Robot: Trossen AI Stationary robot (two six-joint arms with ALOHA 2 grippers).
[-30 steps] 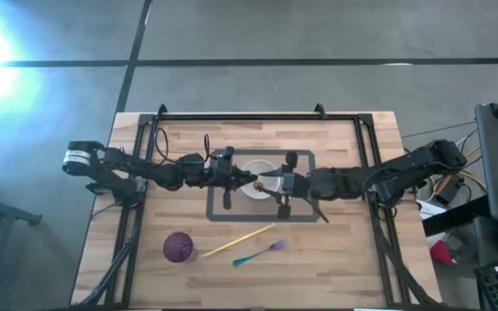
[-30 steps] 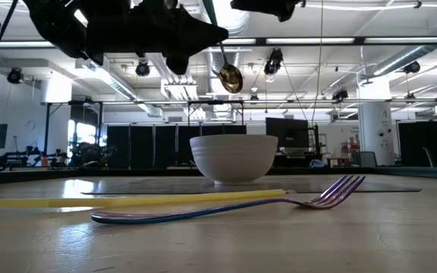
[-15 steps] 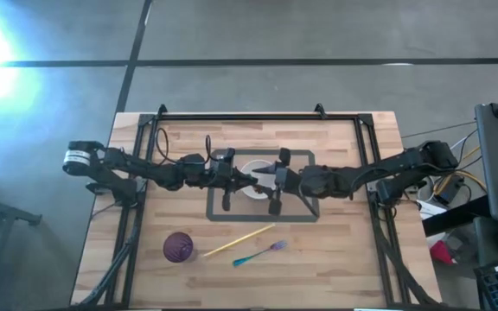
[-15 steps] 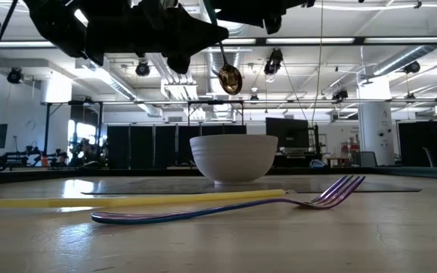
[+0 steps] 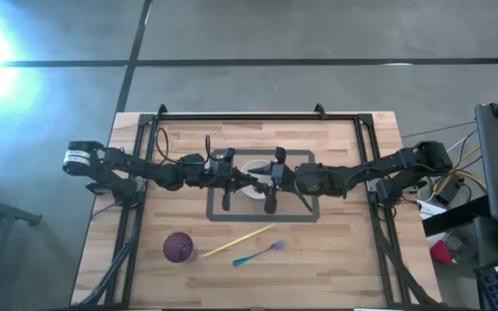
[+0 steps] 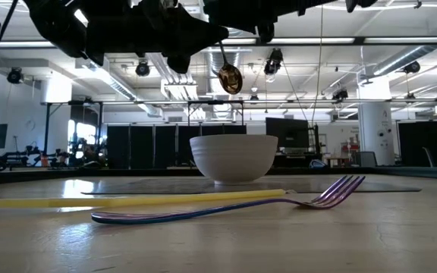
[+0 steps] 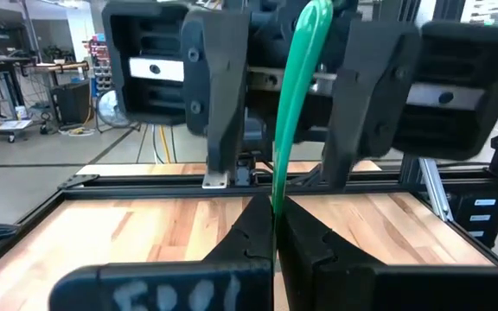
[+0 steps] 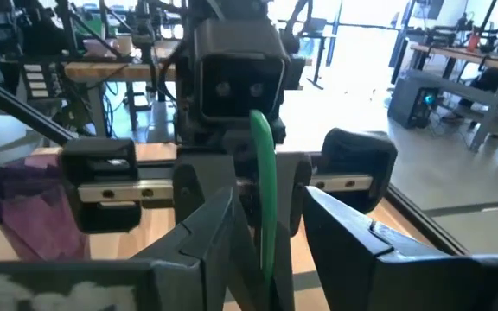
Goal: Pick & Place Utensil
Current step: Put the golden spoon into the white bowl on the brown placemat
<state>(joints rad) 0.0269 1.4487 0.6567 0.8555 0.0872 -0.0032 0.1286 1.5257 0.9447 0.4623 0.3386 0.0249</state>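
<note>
A spoon with a green handle [image 7: 296,95] and a golden bowl [image 6: 230,78] hangs bowl-down over the white bowl [image 6: 234,158], clear of it. The white bowl stands on a dark mat [image 5: 219,212] at mid-table. My left gripper [image 7: 275,220] reaches in level from the table's left and is shut on the spoon. My right gripper [image 8: 266,233] faces it from the table's right. Its open fingers stand on either side of the green handle [image 8: 264,173]; whether they touch it I cannot tell. My left gripper pinches the spoon's green handle [image 7: 274,203] between its two fingers. The fingers come level from the table's left and lie across the handle. The spoon stands nearly upright, handle end above the fingers and golden bowl below, lifted clear of the white bowl.
Near the table's front edge lie a blue-purple fork [image 5: 259,254] and a yellow stick [image 5: 240,240]. A purple cup [image 5: 178,247] stands to their left. A black frame [image 5: 258,117] runs along the far and side edges of the table.
My right gripper has moved toward the table's left, closing in on the spoon until its fingers flank the green handle. The spoon and my left gripper have kept still over the white bowl.
</note>
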